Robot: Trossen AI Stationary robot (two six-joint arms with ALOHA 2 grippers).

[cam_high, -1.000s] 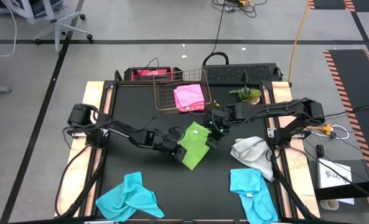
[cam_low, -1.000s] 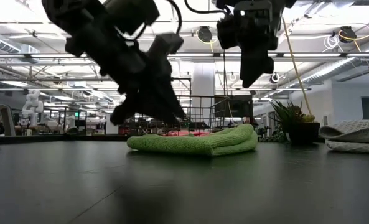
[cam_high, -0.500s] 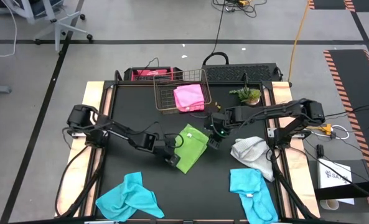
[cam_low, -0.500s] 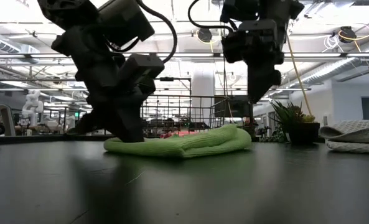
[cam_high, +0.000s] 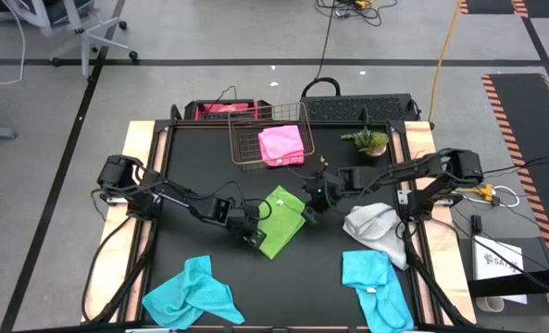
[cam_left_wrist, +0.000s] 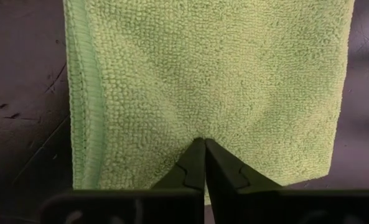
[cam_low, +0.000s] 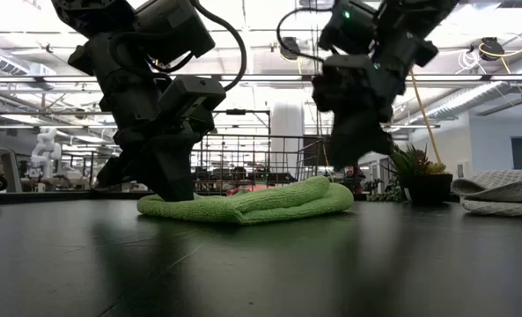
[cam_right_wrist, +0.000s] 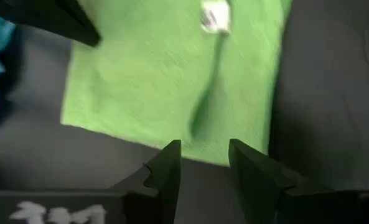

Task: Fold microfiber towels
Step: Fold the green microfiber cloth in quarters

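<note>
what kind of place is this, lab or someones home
Most likely a robotics lab or workshop, not a home: the black work table stands on a bare concrete floor with taped lines, cables trail across it, and the low view shows an open industrial ceiling.

In the low view the left gripper (cam_low: 168, 180) comes down on the lime green towel (cam_low: 261, 201) from behind and leaves its left end in view. Far behind, the copper wire basket (cam_low: 269, 163) is partly masked by both arms, and the pink towel (cam_low: 252, 187) shows only as a sliver. The grey towel (cam_low: 500, 192) is cut off at the right edge. The right wrist view is blurred, and the small white tag (cam_right_wrist: 214, 17) is unreadable.
</note>
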